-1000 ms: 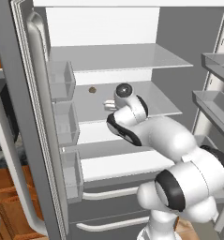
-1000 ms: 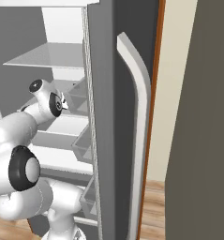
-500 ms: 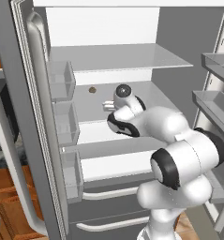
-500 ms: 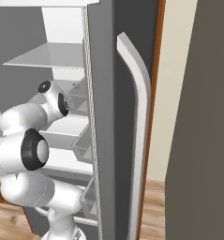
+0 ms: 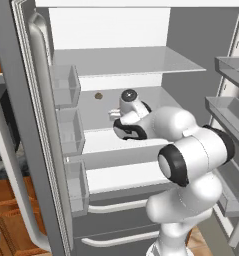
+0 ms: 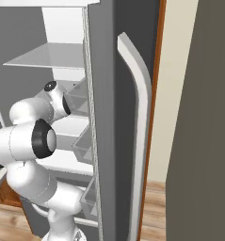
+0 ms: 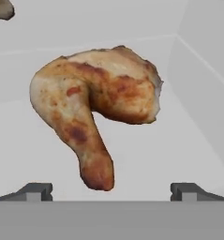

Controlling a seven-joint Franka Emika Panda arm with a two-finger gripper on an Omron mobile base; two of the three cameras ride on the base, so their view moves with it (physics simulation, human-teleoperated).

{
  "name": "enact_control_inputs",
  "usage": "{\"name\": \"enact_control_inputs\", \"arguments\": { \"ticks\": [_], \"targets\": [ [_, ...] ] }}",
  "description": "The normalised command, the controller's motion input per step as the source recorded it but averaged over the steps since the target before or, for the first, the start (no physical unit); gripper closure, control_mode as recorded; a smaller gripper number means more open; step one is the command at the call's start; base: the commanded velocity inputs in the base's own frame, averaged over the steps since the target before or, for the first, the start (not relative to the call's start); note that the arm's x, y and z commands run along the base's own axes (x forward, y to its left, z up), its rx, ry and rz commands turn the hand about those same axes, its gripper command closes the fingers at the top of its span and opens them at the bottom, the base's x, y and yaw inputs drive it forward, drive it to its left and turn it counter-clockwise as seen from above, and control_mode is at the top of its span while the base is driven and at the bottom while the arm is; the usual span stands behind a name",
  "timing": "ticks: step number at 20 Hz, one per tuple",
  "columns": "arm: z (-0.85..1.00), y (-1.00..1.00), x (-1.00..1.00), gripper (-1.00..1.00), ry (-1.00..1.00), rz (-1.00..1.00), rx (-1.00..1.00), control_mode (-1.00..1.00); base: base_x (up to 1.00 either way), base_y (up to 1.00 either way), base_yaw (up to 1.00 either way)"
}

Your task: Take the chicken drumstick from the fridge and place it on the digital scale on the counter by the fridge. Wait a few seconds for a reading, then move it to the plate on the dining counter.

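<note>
The fridge [image 5: 116, 60] stood wide open in front of me, its grey steel doors swung out to either side and its white inside lit. The left door [image 5: 36, 150] carried a long curved bar handle [image 5: 38, 100] and a column of clear bins [image 5: 66, 130] on its inner face; the right door [image 6: 114, 117] showed its own pale handle [image 6: 137, 141] from the outside, with bins on its inner side too. A glass shelf [image 5: 121, 60] spanned the upper part of the compartment, with a white shelf [image 5: 106, 140] below it and drawers with bar pulls nearer the floor.

The white arm [image 5: 191, 155] rose from the floor at the right and reached leftward into the middle level of the fridge, its hand deep between the shelves. Seen along the hand, the gripper [image 7: 111, 190] had its two dark fingertips [image 7: 36, 191] spread far apart, with nothing between them. The chicken drumstick [image 7: 97, 108] lay on the white shelf floor just beyond them, golden brown with reddish patches, its thick meaty end toward the far side and its narrow bone end pointing back at the gap between the tips, not touched by either.

A smaller dark brown lump [image 5: 98, 95] sat farther back and left on the same level, well apart from the drumstick.
</note>
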Motion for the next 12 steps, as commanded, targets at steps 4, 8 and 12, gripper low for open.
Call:
{"name": "enact_control_inputs", "arguments": {
  "ticks": [4, 8, 12],
  "targets": [
    [-0.28, 0.0, 0.0, -1.0, 0.1, 0.0, 0.0, -1.0, 0.0, 0.0, 0.0],
    [-0.15, 0.0, 0.16, -1.0, 0.06, 0.0, 0.0, -1.0, 0.0, 0.0, 0.0],
    [-0.04, 0.0, 0.27, -1.0, 0.0, 0.0, 0.0, -1.0, 0.0, 0.0, 0.0]
  ]
}}
